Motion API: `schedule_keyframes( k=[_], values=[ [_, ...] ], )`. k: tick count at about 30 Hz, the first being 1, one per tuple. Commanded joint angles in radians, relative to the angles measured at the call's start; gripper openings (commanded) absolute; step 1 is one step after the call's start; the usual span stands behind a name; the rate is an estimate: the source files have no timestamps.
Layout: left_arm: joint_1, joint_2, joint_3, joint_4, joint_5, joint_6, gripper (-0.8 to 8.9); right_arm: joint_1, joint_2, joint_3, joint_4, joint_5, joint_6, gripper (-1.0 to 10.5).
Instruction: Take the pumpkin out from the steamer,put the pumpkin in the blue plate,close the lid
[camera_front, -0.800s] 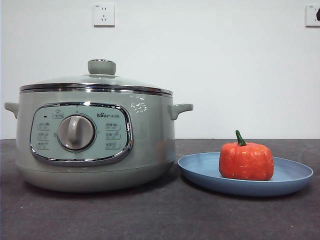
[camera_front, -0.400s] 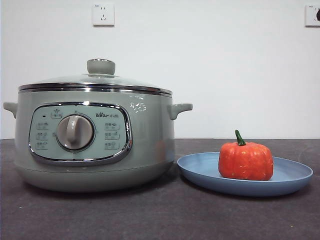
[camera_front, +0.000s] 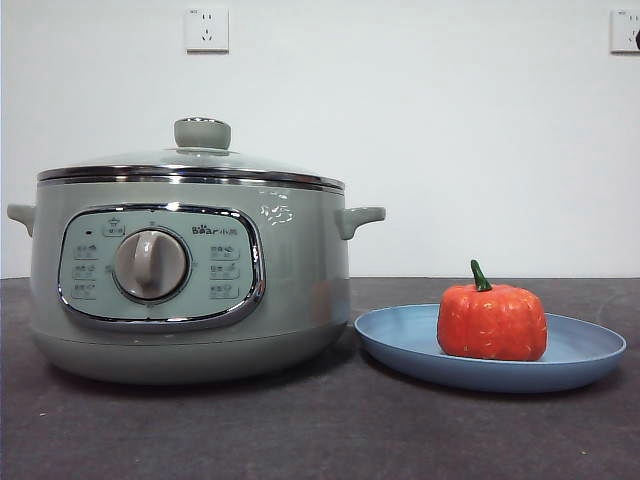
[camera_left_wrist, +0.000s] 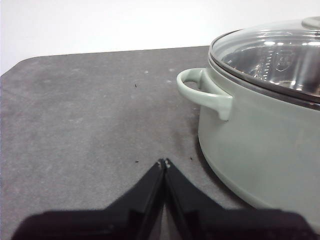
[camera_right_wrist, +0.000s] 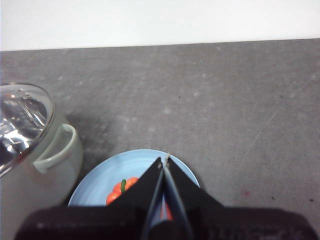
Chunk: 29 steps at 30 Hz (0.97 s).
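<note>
The orange-red pumpkin with its green stem sits upright in the blue plate at the right. The sage-green steamer stands at the left, and the glass lid with its green knob rests closed on it. My left gripper is shut and empty, low over the table beside the steamer's side handle. My right gripper is shut and empty, high on the near side of the plate, with the pumpkin partly hidden behind its jaws. Neither gripper shows in the front view.
The dark grey table stretches in front of the steamer and the plate. A white wall with two sockets stands behind. The steamer's lid also shows in the right wrist view.
</note>
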Motion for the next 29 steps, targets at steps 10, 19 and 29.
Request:
schedule_keyframes(
  k=[10, 19, 29],
  values=[
    [0.003, -0.003, -0.014, 0.001, -0.003, -0.007, -0.03, 0.001, -0.001, -0.006, -0.001, 0.004, 0.011, 0.0],
    [0.003, -0.003, -0.014, 0.001, -0.003, -0.007, -0.03, 0.001, -0.002, -0.006, -0.006, 0.004, 0.009, 0.0],
    [0.003, -0.003, -0.014, 0.001, -0.003, -0.007, -0.03, -0.256, -0.353, -0.134, -0.098, -0.078, -0.114, 0.0]
  ],
)
